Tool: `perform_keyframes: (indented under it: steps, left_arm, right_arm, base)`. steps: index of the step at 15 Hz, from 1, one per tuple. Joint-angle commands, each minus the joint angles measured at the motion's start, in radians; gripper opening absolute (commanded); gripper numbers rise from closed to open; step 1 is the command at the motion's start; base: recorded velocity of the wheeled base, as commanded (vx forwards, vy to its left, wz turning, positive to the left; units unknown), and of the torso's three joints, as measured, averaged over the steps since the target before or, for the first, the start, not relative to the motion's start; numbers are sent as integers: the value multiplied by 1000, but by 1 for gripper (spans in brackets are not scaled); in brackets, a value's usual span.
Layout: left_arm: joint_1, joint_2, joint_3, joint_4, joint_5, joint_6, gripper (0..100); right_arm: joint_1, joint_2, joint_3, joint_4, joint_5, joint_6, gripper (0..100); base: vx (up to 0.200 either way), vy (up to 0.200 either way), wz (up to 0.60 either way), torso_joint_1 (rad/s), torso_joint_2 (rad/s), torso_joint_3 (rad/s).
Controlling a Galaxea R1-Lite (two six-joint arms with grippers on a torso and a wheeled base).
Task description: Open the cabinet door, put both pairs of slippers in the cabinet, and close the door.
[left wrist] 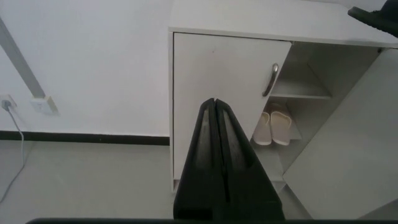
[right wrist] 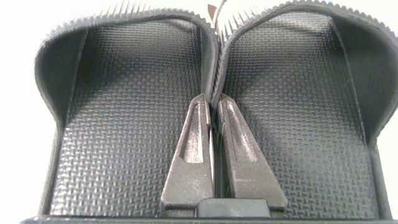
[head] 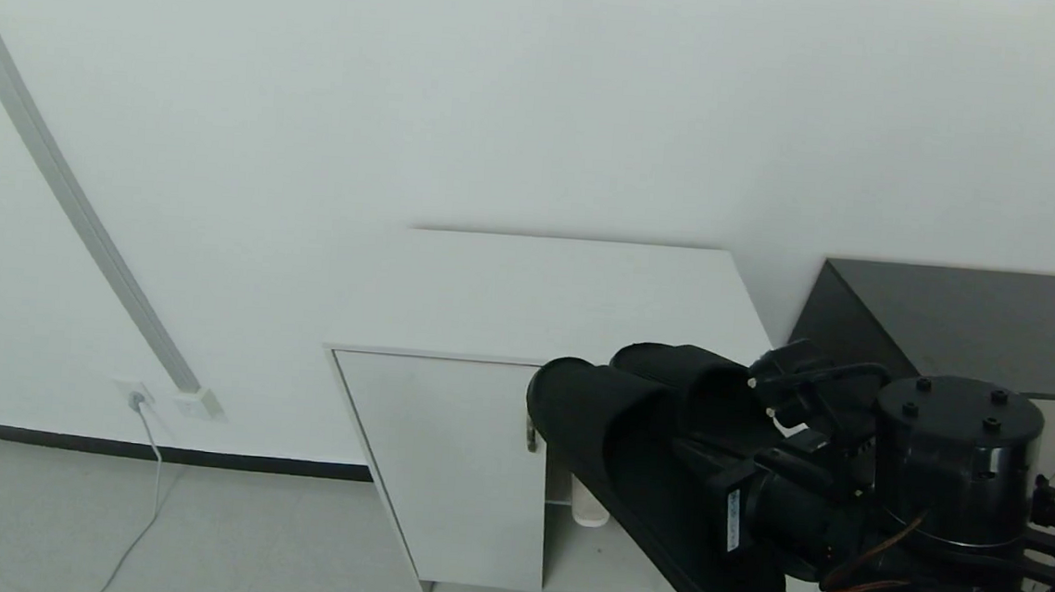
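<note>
Background only:
- White wall [head: 319, 86], plain, matte.
- Grey cable trunking [head: 62, 180] runs diagonally down the wall from upper left and ends at a small white junction box [head: 200, 401].
- Wall socket [head: 133, 393] just beside that box, on its left, with a plug in it. A white cable [head: 147, 492] drops from the plug, crosses the skirting and trails over the floor.
- Black skirting strip [head: 108, 446] along the foot of the wall.
- Floor [head: 195, 533]: light grey tiles with faint joints.
- Dark grey unit [head: 972, 318] on the right against the wall, top flat, front face glossy.
</note>
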Motion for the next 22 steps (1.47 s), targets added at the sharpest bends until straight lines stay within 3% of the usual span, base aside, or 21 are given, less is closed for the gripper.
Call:
perform_keyframes:
  steps: [1,18,22]
  left_arm:
    - [0,1,0,0,1,-1,0]
    - [0,1,0,0,1,-3,0]
    - [0,1,0,0,1,-3,0]
  right_arm:
    - [0,-1,0,1,1,0,0]
    - [6,14,29,-48,-1,-6,0]
    - [6,16,33,-50,-1,-12,0]
  base:
    - [0,0,0,0,0,0]
    - [0,0,0,-2,3,3]
    - [0,0,0,-152,334,177]
